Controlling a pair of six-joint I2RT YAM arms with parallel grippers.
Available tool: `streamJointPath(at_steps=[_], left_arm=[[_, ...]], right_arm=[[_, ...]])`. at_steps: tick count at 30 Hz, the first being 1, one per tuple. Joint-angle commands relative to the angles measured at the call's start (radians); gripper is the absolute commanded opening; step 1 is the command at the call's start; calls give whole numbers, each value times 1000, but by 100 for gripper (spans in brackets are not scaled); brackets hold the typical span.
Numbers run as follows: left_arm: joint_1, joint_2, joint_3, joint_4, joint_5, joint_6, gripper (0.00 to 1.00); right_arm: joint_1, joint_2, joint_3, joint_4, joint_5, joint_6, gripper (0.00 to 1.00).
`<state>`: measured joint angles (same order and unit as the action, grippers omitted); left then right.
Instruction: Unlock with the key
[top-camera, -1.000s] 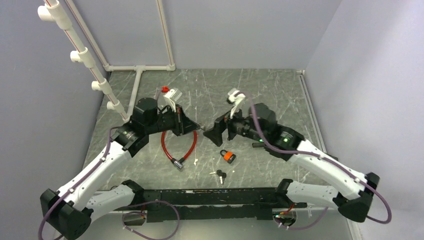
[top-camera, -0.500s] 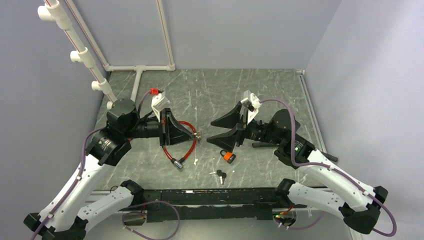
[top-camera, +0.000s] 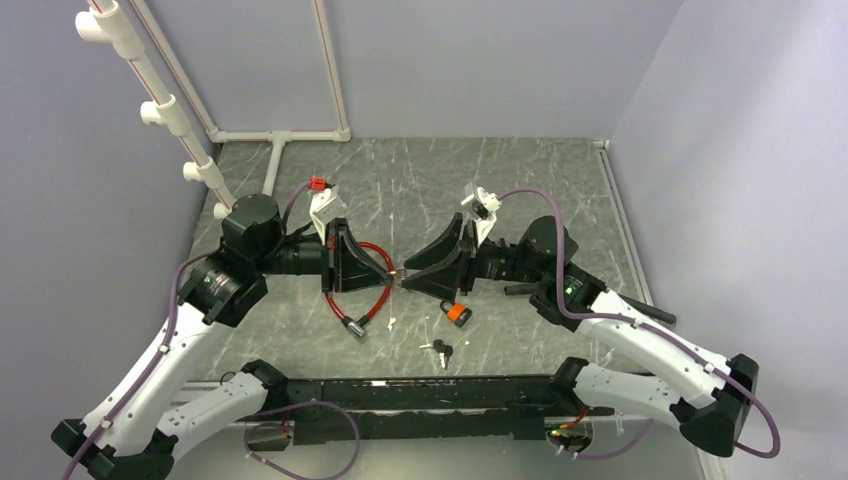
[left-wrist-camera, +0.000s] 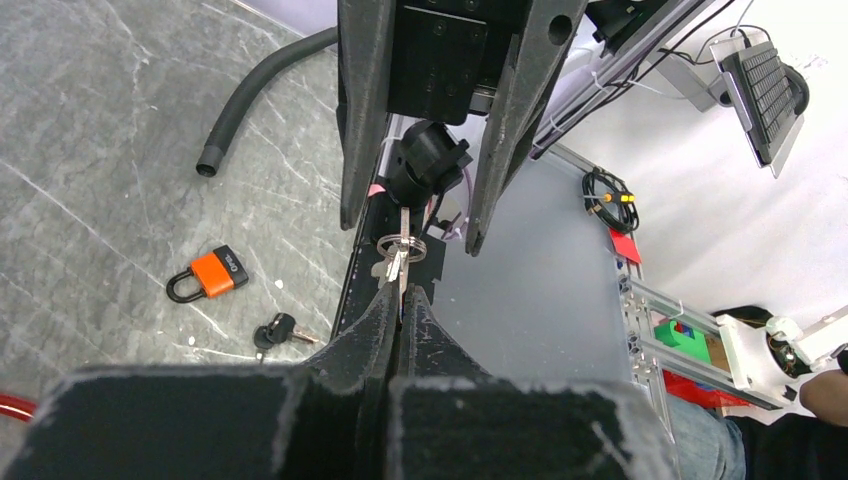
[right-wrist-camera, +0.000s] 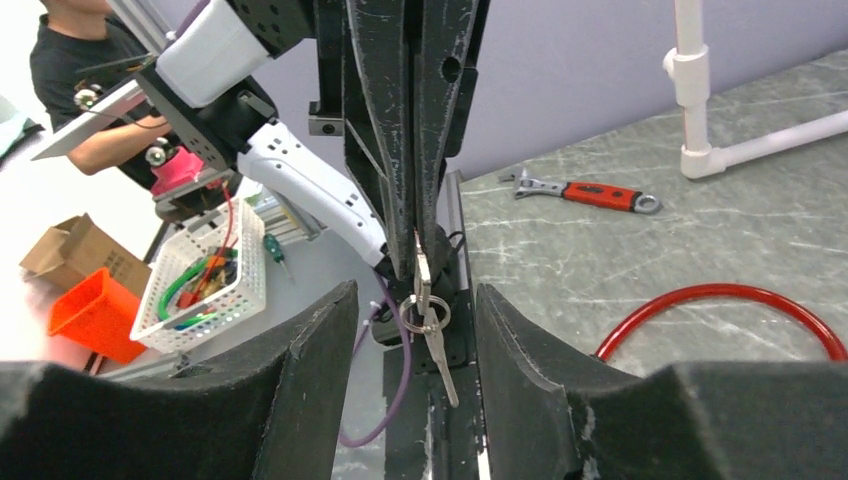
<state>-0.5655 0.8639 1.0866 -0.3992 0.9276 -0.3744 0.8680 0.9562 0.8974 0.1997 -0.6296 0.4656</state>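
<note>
Grey marbled bench (top-camera: 540, 180), both arms reaching in to meet tip to tip over its middle.

Left tool (left-wrist-camera: 400, 300): fingers pressed fully together, pinching a small silver key (right-wrist-camera: 422, 265). The key's long axis runs straight on from the left fingers, towards the right arm. A split ring (right-wrist-camera: 425, 315) and a second key (right-wrist-camera: 441, 365) hang off its free end.

Right tool (right-wrist-camera: 415, 290): about half open, holding nothing. Its two fingers stand either side of the key and ring, with a gap showing on both sides and no contact visible. The key lies squarely between them, so the right arm is the nearer one to take it. Looks like a hand-over; closing straight in should catch the ring end, though the dangling key may swing.

Red cable loop (top-camera: 365, 285) lies on the bench under the left tool.

Orange padlock (top-camera: 457, 313) lies flat on the bench, just to the near side of the right tool and lower than it, on the right arm's side of centre. It is not held or braced by anything.

Black-headed key (top-camera: 441, 350) lies loose nearer the arm bases, close to the padlock and apart from it. Which key fits the padlock cannot be told.
</note>
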Motion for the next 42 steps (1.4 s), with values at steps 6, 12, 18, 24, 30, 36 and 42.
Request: streamJointPath(at_steps=[6,12,18,24,30,36,42], left_arm=[[0,2,-4,29,20,25,0],[-1,1,-14,39,16,18,0],[-1,-6,-24,44,5,15,0],[0,-8,-27,40,-7,15,0],[-1,-13,-25,26,-21,24,0],[-1,-17,-25,11,-29,31,0],[-1,-18,-15,-43,-59,56,0]], right_arm=[[0,30,-15,136,-57,57,39],[0,46,-17,156,-62,64,32],[2,57,-23,167,-67,71,26],[4,76,-17,149,-75,72,27],[6,70,-30,149,-67,69,10],[6,47,-39,135,-35,58,0],[6,31,-31,101,-43,35,0]])
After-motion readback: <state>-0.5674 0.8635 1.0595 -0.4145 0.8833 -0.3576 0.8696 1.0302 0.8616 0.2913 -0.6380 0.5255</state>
